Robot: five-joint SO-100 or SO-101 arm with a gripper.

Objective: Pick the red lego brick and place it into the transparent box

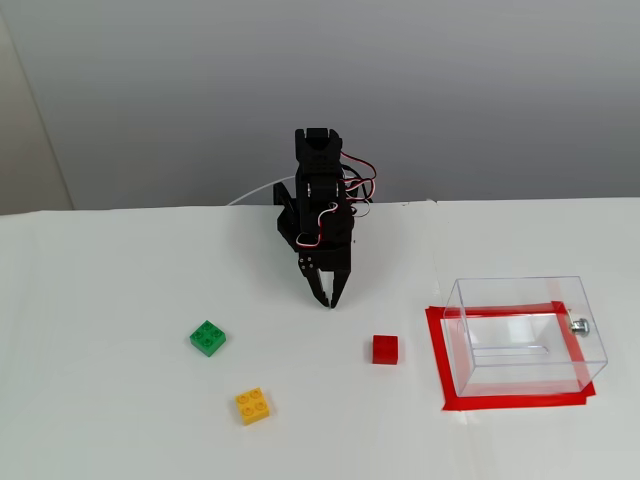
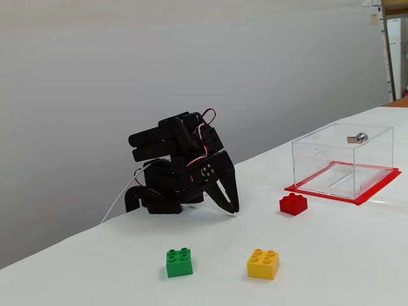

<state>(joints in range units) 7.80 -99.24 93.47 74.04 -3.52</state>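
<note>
The red lego brick [image 1: 385,349] [image 2: 293,203] sits on the white table, between the arm and the transparent box. The transparent box [image 1: 524,333] [image 2: 344,161] stands empty on a red tape frame at the right in both fixed views, with a small metal knob [image 1: 578,325] on its side. The black gripper [image 1: 328,300] [image 2: 232,208] points down with its tips close to the table, behind and left of the red brick and apart from it. Its jaws are together and hold nothing.
A green brick [image 1: 208,338] [image 2: 179,262] and a yellow-orange brick [image 1: 252,405] [image 2: 263,264] lie on the table left of the red brick. Red tape [image 1: 515,400] frames the box. The table's far edge runs behind the arm.
</note>
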